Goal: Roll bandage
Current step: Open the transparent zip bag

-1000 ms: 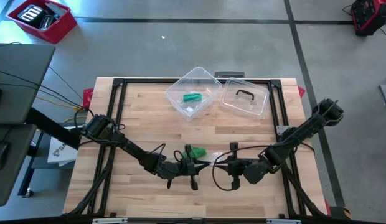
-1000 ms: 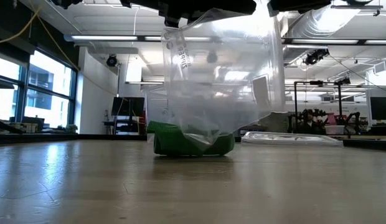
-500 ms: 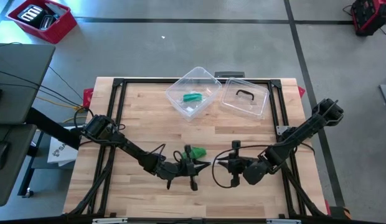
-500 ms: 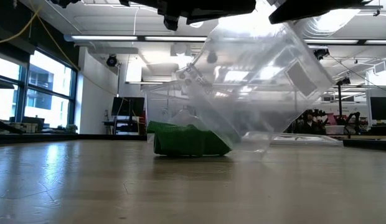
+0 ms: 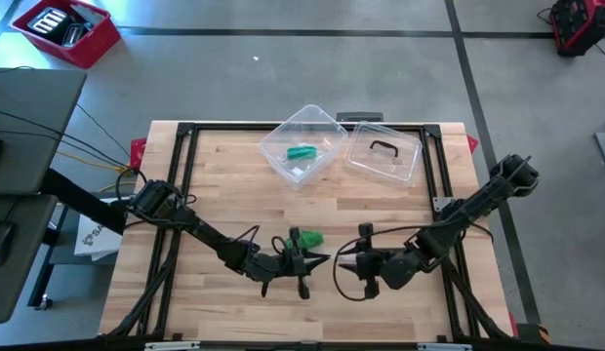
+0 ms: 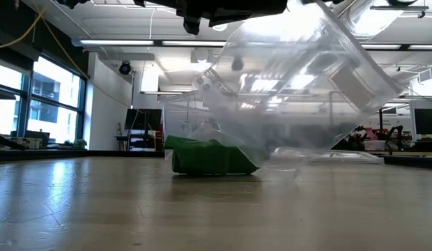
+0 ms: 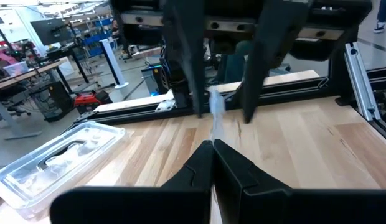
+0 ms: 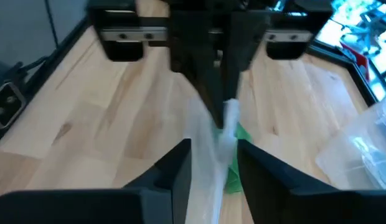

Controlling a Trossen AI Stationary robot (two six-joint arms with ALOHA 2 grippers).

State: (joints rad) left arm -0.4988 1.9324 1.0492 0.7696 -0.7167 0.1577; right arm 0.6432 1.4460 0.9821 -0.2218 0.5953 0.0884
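Note:
A clear plastic bag (image 6: 292, 90) hangs between my two grippers above the table's near middle. My left gripper (image 5: 312, 260) is shut on its top. My right gripper (image 8: 213, 149) faces it from the right. Its fingers stand open on either side of the bag's upper strip (image 7: 216, 104). The green bandage (image 6: 209, 157) lies bunched on the wood just beyond the grippers, at the bag's lower end. Whether it is inside the bag, I cannot tell. My left gripper pinches the bag's top edge (image 8: 229, 115) between its two shut fingers, which come level from the table's left. The bag hangs tilted below them, and its lower end (image 6: 272, 155) reaches down to the bandage. My right gripper: I cannot tell whether its fingers touch the strip.
A clear open box (image 5: 302, 146) with a green thing inside stands at the far middle. Its clear lid (image 5: 383, 156) with a dark handle lies to its right. Bare wood lies to the left and right of the grippers.
The bag hung straight down a second ago. It has since tipped: its lower right part has swung up toward the table's right edge, while its top stays at my left gripper. The bandage has not moved.

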